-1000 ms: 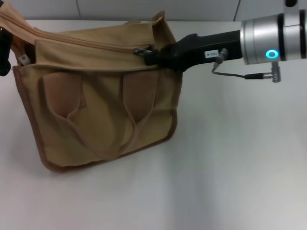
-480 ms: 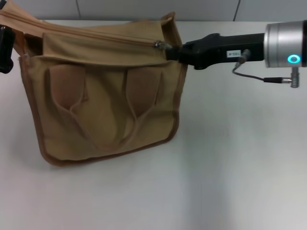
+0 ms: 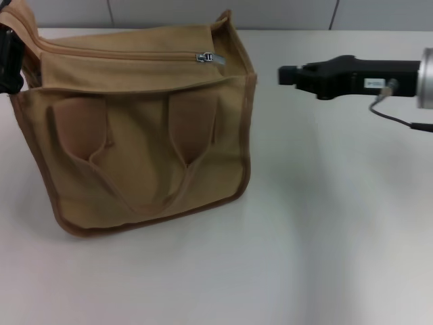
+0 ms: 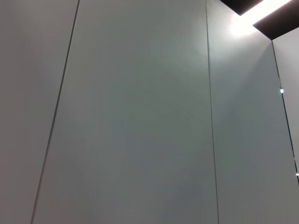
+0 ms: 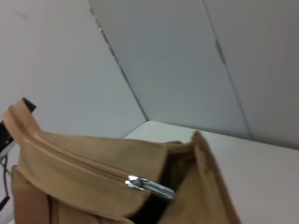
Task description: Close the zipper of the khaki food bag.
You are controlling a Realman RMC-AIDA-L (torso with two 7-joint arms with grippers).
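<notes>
A pale surface (image 3: 304, 257) carries the khaki food bag (image 3: 142, 142) at near left. Farther back, its zipper (image 3: 122, 54) pull sits near the right end. The right end effector (image 3: 287, 74) hangs apart, holding nothing; its opening I cannot tell. The left end effector (image 3: 8, 57) touches the bag's far-left corner, grip unclear. Any remaining gap wants a straight pull along the zipper.

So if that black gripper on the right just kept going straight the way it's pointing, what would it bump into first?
Probably the khaki food bag: the right gripper points at its upper right end, near the zipper's pull tab, though depth is uncertain.
</notes>
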